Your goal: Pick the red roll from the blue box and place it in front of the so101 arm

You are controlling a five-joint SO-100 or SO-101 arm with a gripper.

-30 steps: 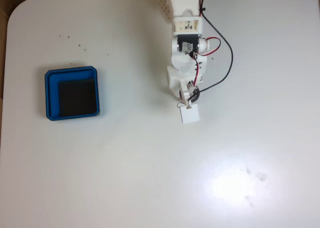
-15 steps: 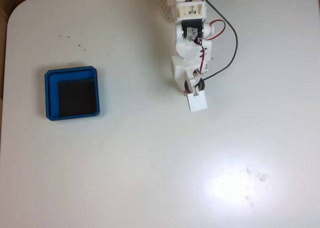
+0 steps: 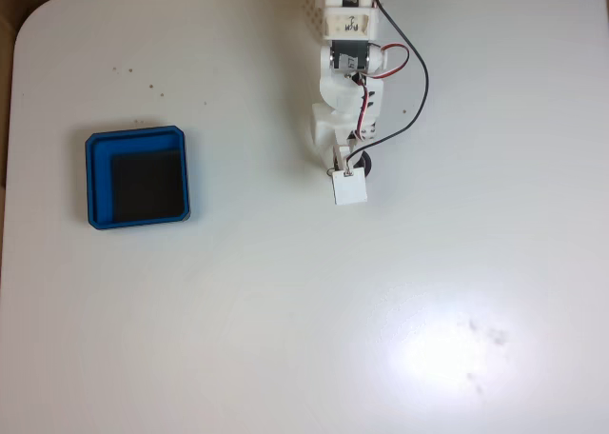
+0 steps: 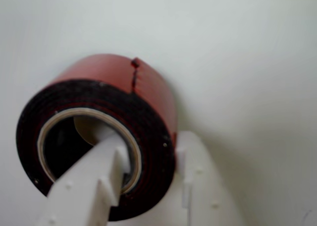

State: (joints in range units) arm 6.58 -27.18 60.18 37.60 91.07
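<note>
The red roll [image 4: 148,94] has a red outer face, a black side and a pale inner core. My gripper [image 4: 143,137] is shut on it: one white finger [image 4: 94,176] goes through the hole and the other [image 4: 198,171] presses on the outside. In the fixed view the so101 arm [image 3: 344,63] reaches down from the top edge, and its gripper [image 3: 348,170] holds the roll [image 3: 363,165], seen as a dark spot, close over the white table just below the arm. The blue box [image 3: 93,182] lies far to the left with a bare black floor.
The white table [image 3: 285,310] stretches wide below and to the right of the arm. A red and a black wire [image 3: 419,82] loop out on the arm's right side. The table's rounded corner [image 3: 33,20] is at the top left.
With the roll in its grip, the gripper first drew back toward the arm's base and swung right, then swung back left. The blue box has not moved.
</note>
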